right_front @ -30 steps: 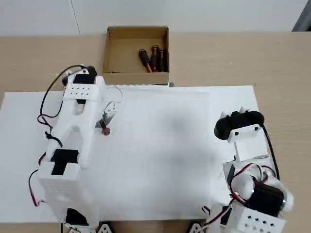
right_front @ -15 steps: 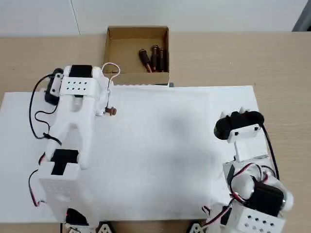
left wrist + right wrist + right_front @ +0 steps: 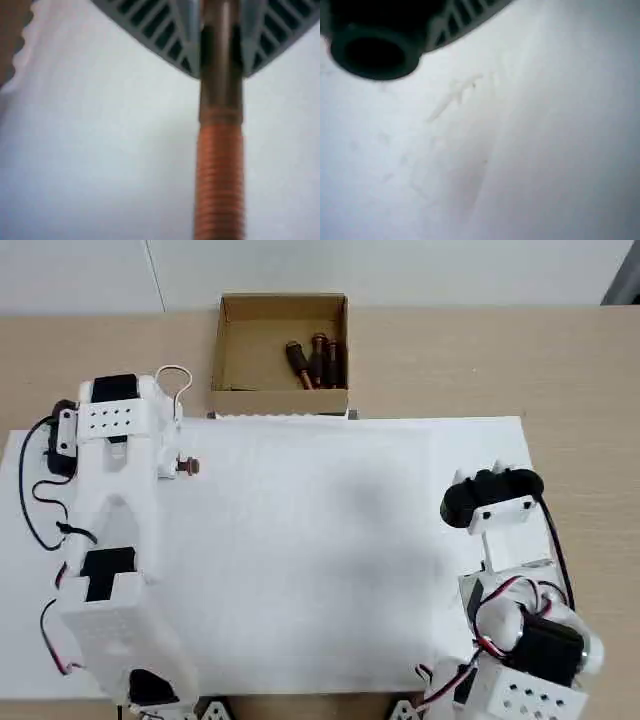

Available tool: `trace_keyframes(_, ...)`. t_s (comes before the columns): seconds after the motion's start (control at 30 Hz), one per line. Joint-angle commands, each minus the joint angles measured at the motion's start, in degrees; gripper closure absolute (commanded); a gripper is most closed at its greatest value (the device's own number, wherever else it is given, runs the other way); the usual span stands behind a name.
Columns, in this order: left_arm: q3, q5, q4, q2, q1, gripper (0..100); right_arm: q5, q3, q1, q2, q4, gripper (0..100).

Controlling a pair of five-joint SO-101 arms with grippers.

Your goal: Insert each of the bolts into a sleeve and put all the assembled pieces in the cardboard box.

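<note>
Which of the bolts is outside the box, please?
The bolt clamped in the left gripper, over the white sheet; the others lie inside the box.

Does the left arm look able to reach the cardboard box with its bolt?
Probably yes: the left end effector holds the bolt near the open cardboard box, nothing between.

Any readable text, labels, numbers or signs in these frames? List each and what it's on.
None to read. The cardboard box, the white sheet, the left arm, the right arm and the bolt in the left hand show no print.
</note>
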Motion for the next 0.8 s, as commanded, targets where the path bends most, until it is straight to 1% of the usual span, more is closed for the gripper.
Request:
trace_keyframes(0.0, -2.42, 0.0, 0.44, -0.97, 0.0, 94, -0.26, -0.35, 0.13, -0.13, -1.54, 99.1)
trace_keyframes(0.1, -2.42, 0.0, 0.44, -0.97, 0.18, 86, -0.26, -0.35, 0.13, -0.13, -1.54, 99.1)
trace_keyframes(0.17, -2.42, 0.0, 0.53, -0.97, 0.7, 83, -0.26, -0.35, 0.13, -0.13, -1.54, 99.1)
trace_keyframes(0.27, -2.42, -2.81, 0.53, -0.97, 1.14, 82, -0.26, -0.35, 0.13, -0.13, -1.54, 99.1)
trace_keyframes(0.37, -2.42, -8.79, 0.7, -0.97, 1.14, 82, -0.26, -0.35, 0.13, -0.13, -1.54, 99.1)
trace_keyframes(0.47, -2.51, -21.1, 2.2, -0.97, 1.14, 82, -0.26, -0.35, 0.13, -0.13, -1.54, 99.1)
trace_keyframes(0.63, -2.51, -47.82, 6.15, -0.97, 0.88, 82, -0.26, -0.35, 0.13, -0.13, -1.54, 99.1)
trace_keyframes(0.77, -4.53, -63.47, 10.73, -0.44, 0.88, 82, -0.26, -0.35, 0.13, -0.13, -1.54, 99.1)
